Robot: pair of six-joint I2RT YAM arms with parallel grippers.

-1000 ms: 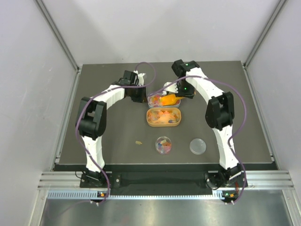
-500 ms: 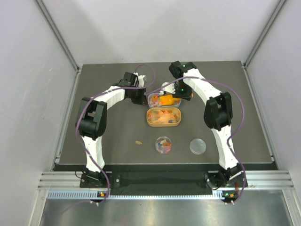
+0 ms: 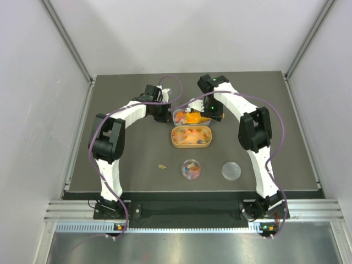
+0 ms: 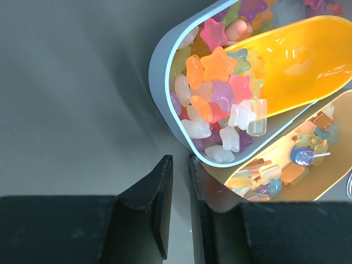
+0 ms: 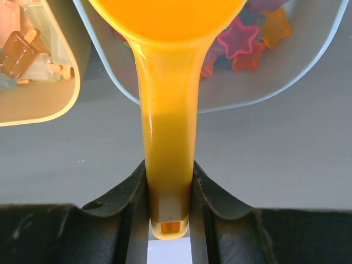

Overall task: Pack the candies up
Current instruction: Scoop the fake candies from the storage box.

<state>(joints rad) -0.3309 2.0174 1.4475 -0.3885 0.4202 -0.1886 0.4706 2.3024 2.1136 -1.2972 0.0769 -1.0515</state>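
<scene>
Right gripper (image 5: 169,187) clamped on scoop (image 5: 165,110) handle, its bowl lying on the candies (image 4: 217,93) in the tub (image 4: 159,60); left gripper (image 4: 179,181) jaws a slit apart, empty, just beside the tub.

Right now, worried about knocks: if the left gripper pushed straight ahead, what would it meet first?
Probably the rounded wall of the grey tub just ahead of the left gripper, though height is unclear.

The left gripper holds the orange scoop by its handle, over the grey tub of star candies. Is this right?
No. It is the right gripper that holds the orange scoop by its handle, over the grey tub of star candies. The right wrist view shows it.
</scene>
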